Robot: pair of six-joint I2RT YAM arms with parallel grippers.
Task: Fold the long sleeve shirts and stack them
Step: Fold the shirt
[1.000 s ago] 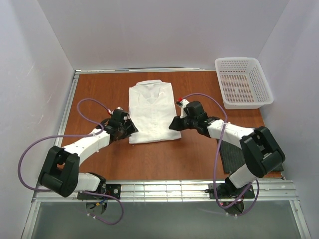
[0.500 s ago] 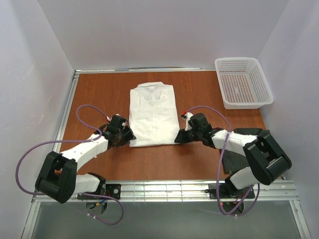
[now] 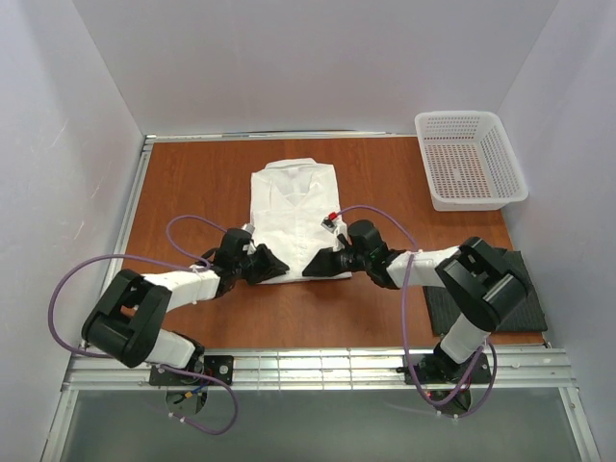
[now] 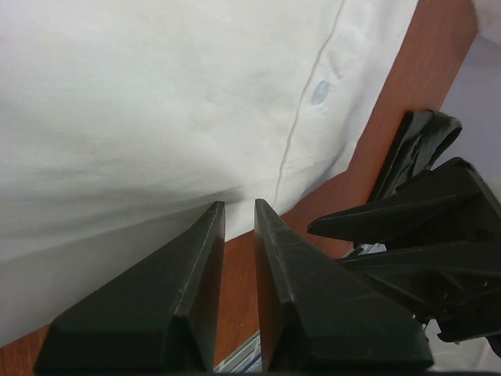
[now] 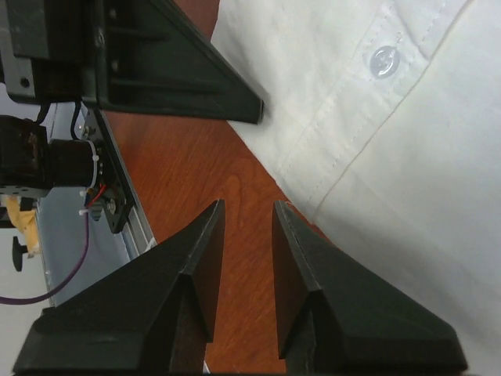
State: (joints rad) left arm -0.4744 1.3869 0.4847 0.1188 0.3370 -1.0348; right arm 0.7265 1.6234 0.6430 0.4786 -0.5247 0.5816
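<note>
- One white shirt [image 3: 294,202] lies folded flat mid-table [image 3: 192,183], its collar away from the arms.
- Left fingers [image 4: 156,313] are slightly apart with nothing between them, their tips at the shirt's near hem.
- Right fingers [image 5: 329,313] are slightly apart over bare wood just beside that hem, facing the left pair.
- Dark cloth [image 3: 527,306] lies flat near the table's right edge.

Wood table [image 3: 385,308]: white shirt [image 3: 294,207] (folded), basket [image 3: 470,159], dark shirt [image 3: 525,310].
</note>
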